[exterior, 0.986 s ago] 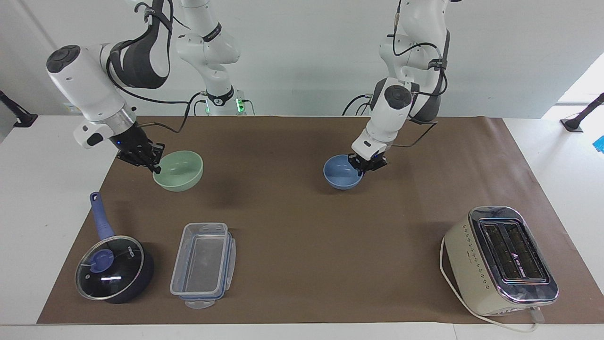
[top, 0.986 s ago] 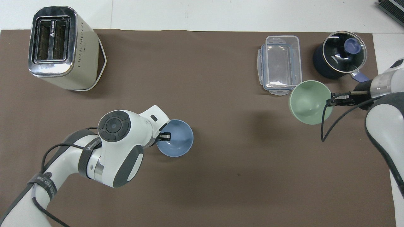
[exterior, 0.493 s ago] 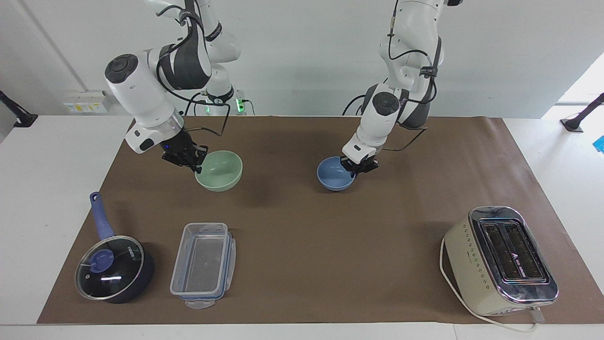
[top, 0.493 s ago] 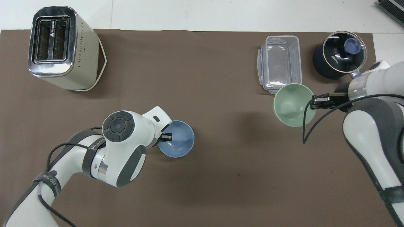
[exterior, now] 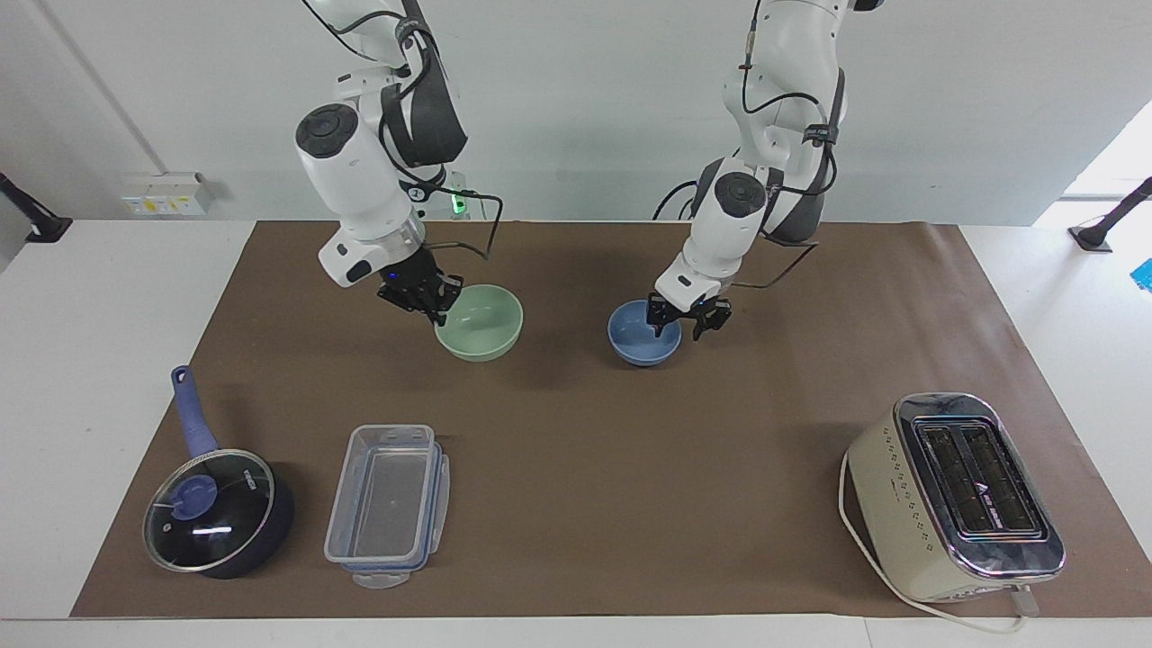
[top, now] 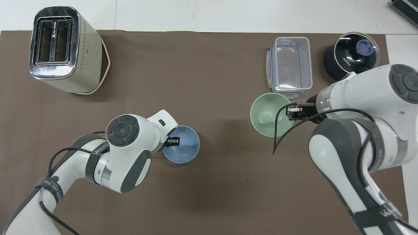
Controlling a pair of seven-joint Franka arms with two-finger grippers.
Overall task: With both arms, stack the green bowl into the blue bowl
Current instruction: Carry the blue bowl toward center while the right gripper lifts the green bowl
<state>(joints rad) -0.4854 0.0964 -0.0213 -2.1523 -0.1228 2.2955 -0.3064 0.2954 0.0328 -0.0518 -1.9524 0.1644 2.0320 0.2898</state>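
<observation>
Gripping the green bowl (exterior: 479, 321) rim, right gripper (exterior: 438, 308) clamped shut, left gripper (exterior: 686, 318) spread open straddling the blue bowl (exterior: 643, 333) rim, saucepan lid (top: 356, 50) reading KONKA.

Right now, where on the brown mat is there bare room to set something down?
Widest bare patch: between the toaster and the clear container, farther from the robots than the blue bowl. Crowded: the saucepan beside the container, and the green bowl held in the right pincer.
</observation>
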